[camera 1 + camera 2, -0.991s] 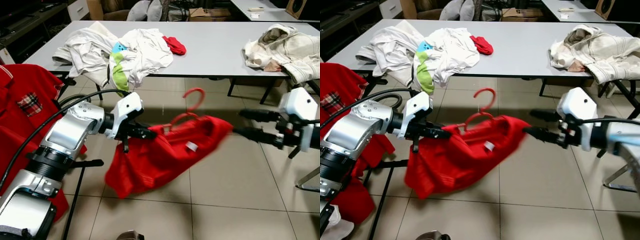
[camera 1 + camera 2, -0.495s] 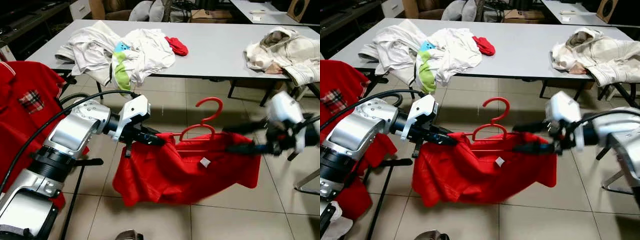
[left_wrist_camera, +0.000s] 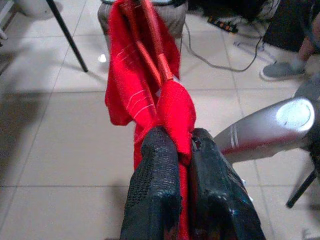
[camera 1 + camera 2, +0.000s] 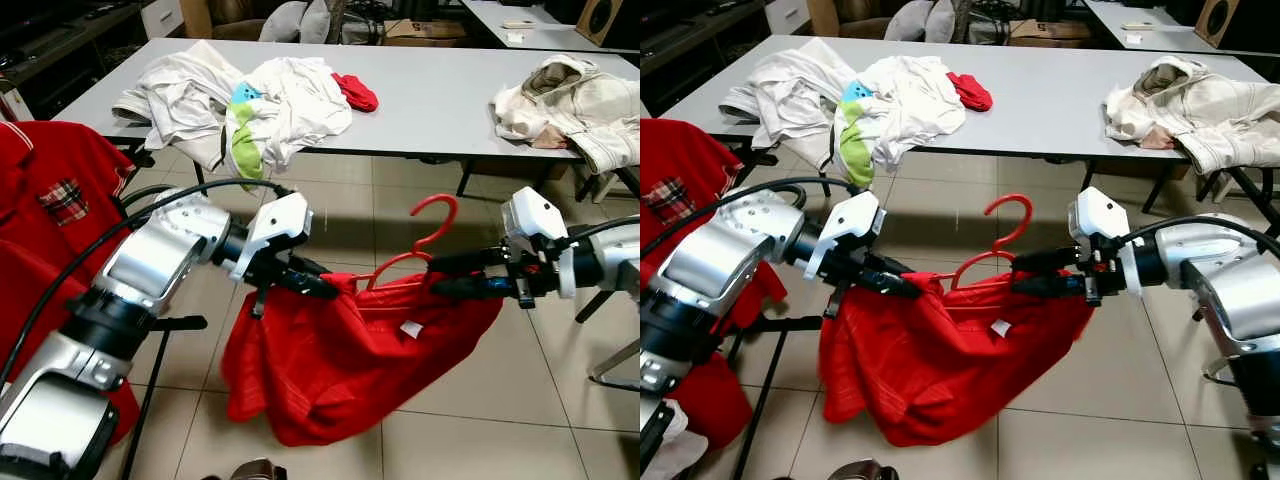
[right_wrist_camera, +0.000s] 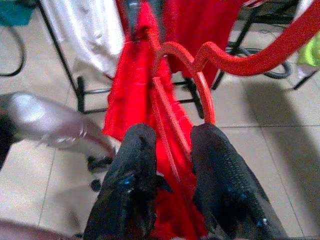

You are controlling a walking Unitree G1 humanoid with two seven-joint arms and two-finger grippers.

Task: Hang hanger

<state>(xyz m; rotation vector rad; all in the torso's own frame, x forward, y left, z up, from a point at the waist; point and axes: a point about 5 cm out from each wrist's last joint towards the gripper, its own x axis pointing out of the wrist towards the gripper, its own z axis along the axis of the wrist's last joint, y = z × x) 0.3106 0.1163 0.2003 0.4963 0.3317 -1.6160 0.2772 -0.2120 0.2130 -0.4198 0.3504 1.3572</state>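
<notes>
Your left hand (image 4: 318,288) was clamped tight on one end of the red shirt (image 4: 340,360). Your right hand (image 4: 450,277) was pinched on the other end, with the red hanger's (image 4: 415,245) bar between its fingers (image 5: 220,185). The hanger sat inside the shirt, between your two hands, hook up, above the floor in front of the counter's (image 4: 440,100) near edge. Half a second before, the shirt was stretched wider; now your right hand had come closer and the shirt sagged lower.
</notes>
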